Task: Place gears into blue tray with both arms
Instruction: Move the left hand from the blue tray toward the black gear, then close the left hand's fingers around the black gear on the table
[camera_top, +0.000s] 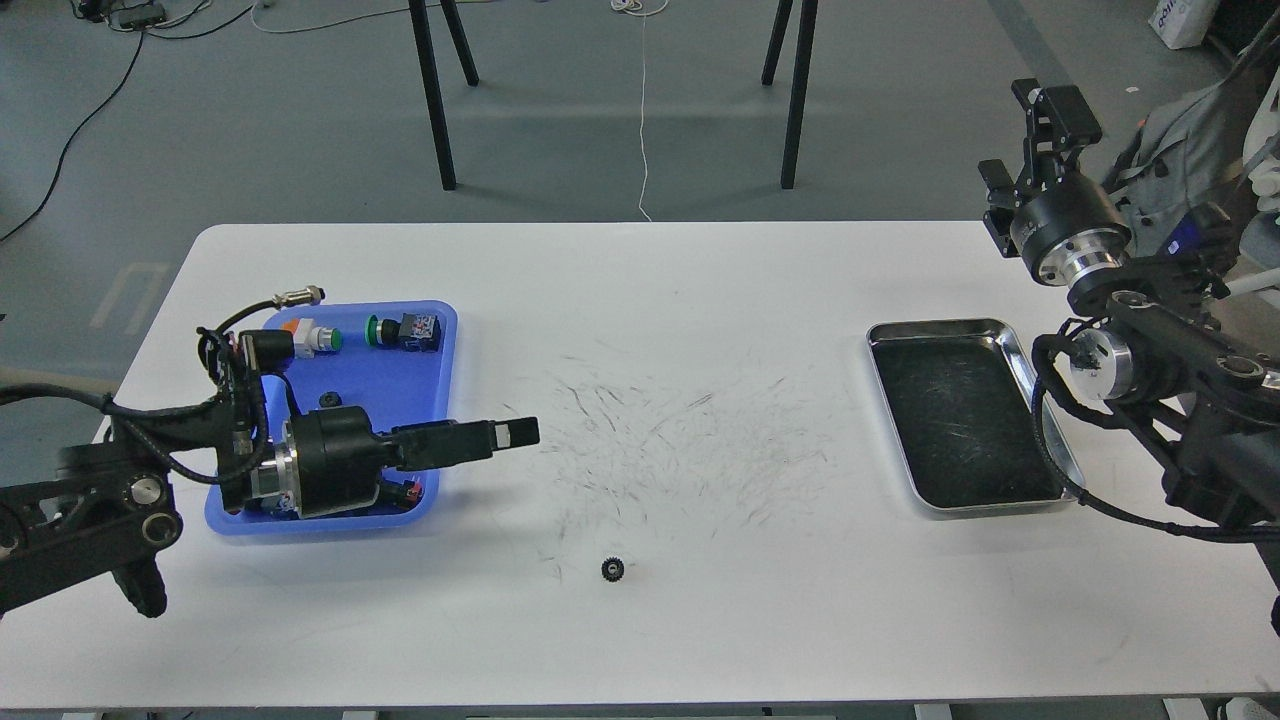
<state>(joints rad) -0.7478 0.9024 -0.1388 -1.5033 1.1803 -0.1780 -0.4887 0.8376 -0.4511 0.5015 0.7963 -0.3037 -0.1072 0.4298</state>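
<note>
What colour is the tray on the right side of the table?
Shiny silver steel tray with a dark, scratched bottom; head view.

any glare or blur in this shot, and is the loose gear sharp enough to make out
Head view: even, soft light, only faint shadows on the white table. The steel tray shows bright glare along its rim. No motion blur on the left gripper. The gear on the table is in focus but small; its teeth barely resolve. The gear in the blue tray is partly hidden.

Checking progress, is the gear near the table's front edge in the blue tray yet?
Out. The gear lies on the white table, apart from the blue tray.
</note>
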